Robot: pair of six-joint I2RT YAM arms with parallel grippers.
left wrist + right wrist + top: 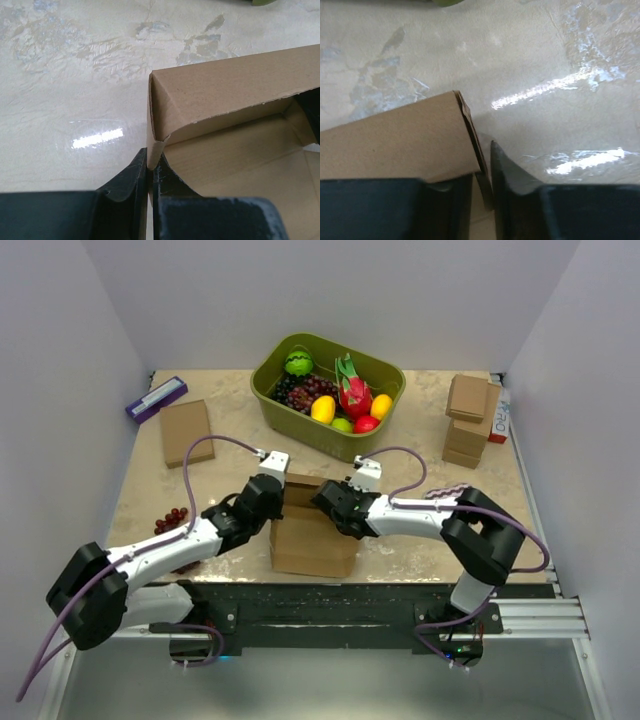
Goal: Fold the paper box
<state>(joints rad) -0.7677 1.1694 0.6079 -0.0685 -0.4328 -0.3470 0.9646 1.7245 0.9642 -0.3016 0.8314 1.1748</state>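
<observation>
The paper box (312, 535) is a brown cardboard piece standing partly folded at the near middle of the table, with its far wall raised. My left gripper (272, 502) is at its left side. In the left wrist view the gripper (150, 161) is shut on the box's left side wall, and the box's open inside (235, 165) shows to the right. My right gripper (330, 502) is at the box's right side. In the right wrist view the gripper (487, 180) pinches the edge of the right wall, and the box's outer face (395, 145) hides the tip of the left finger.
A green basket (268, 390) of toy fruit stands at the back centre. A flat brown box (186, 432) and a purple item (156, 398) lie at the back left. Small brown boxes (468, 420) are stacked at the right. Dark grapes (172, 518) lie by the left arm.
</observation>
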